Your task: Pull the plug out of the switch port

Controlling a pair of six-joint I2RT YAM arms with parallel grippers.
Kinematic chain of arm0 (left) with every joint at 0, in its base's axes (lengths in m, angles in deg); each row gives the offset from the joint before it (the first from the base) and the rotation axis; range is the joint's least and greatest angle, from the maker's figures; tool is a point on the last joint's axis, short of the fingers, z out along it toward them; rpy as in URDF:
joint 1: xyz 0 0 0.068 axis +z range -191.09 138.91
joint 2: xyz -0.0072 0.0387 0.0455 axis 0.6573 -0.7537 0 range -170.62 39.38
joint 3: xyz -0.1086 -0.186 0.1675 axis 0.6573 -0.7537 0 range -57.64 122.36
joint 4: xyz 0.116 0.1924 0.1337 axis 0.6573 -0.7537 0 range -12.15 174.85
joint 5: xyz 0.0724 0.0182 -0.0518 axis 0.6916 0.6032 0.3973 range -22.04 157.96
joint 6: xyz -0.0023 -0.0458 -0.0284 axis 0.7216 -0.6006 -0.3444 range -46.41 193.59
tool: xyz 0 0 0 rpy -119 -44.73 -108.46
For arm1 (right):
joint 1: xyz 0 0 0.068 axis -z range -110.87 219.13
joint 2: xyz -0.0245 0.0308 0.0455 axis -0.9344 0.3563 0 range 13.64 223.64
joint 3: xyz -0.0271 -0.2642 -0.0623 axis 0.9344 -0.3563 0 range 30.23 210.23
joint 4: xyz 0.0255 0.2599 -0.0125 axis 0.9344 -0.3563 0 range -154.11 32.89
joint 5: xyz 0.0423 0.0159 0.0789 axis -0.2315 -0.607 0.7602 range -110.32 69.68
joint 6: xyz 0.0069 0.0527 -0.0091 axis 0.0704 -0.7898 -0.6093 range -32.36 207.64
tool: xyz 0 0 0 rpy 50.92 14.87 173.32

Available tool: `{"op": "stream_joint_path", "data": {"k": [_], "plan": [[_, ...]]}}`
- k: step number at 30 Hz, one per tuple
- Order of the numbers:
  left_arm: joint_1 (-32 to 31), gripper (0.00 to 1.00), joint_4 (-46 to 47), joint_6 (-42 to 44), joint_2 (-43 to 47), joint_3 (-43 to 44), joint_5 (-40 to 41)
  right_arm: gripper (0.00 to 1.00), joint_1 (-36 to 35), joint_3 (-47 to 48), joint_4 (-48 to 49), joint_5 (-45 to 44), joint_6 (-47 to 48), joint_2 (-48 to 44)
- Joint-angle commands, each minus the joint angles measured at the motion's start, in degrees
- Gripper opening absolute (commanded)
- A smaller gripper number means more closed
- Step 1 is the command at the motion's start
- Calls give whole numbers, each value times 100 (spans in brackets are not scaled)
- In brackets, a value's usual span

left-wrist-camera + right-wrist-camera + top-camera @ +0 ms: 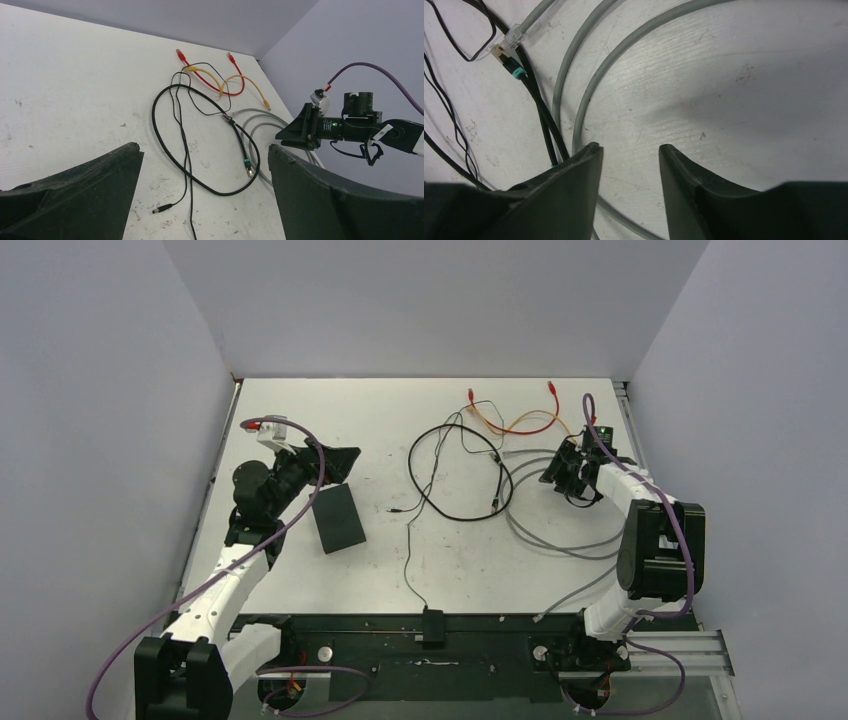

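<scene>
The switch (338,518), a flat matte-black box, lies on the white table left of centre, and no cable reaches it in the top view. My left gripper (338,462) hovers just behind it, wide open and empty (204,150). A thick black cable loops at mid-table; its plug (497,502) with a teal boot lies loose on the table (247,167) (504,56). My right gripper (562,472) is to the right of that plug, its jaws apart (630,147) over bare table, with nothing between them. A grey cable (589,85) curves under the jaws.
Red and yellow patch cables (520,422) lie at the back. A thin black wire with a barrel plug (392,511) runs to a small black block (433,625) at the near edge. The grey cable (560,545) trails to the front right. Walls enclose three sides.
</scene>
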Motion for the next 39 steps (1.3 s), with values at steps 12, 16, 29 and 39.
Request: {"op": "stream_joint_path", "data": {"k": [12,16,29,39], "plan": [[14,96,489,-434,-150,-44,403,86,-293,699,-305,-264,291,162],[49,96,428,-535,-134,-112,503,95,-612,817,-344,-254,300,253],[133,96,312,-448,271,-669,924,90,-1760,1328,-352,-664,411,195],[162,96,183,10,814,-1287,2009,90,-2116,49,1429,-2699,867,-1208]]}}
